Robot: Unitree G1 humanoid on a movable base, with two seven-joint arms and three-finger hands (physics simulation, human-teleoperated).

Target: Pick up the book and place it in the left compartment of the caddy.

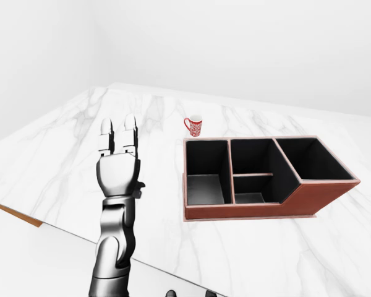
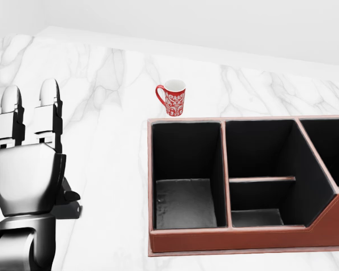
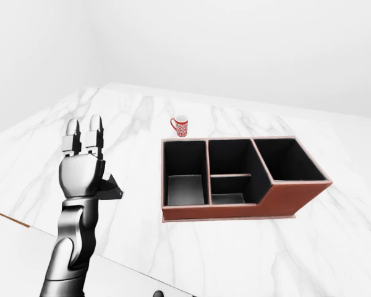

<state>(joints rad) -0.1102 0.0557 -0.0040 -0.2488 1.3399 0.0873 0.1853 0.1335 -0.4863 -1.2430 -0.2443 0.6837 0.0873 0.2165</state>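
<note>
Approaching appears to be the step in hand: the book, the item to be lifted, is showing partly hidden behind the left hand in the head and right-eye views, so the pick-up is judged not yet begun.

Item, left robot hand (image 2: 28,169): it is standing raised over the bench (image 1: 68,161), well to the left of the caddy (image 2: 231,237) in the head view, back of the palm facing the cameras. Its two long fingers (image 2: 48,107) are pointing straight up and side by side, extended rather than curled. The thumb (image 3: 111,192) is jutting out to the right below the palm. The robot hand is holding nothing. The forearm is rising steeply from the bottom edge of the left-eye view.

Item, right robot hand: not appearing in any view.

Item, caddy: brown outer walls, dark lining, resting on the marble bench. The left compartment (image 2: 183,169) is lying open and looks empty down to its grey floor. The middle bay is divided by a low crosswise partition; the third bay is sitting at the right.

Item, red patterned mug (image 2: 172,97): standing upright on the bench just above the caddy's left compartment in the head view, apart from its rim.

Next move, as a judgement: moving to the book, lying beside the left hand, then bringing the open fingers down around it.
</note>
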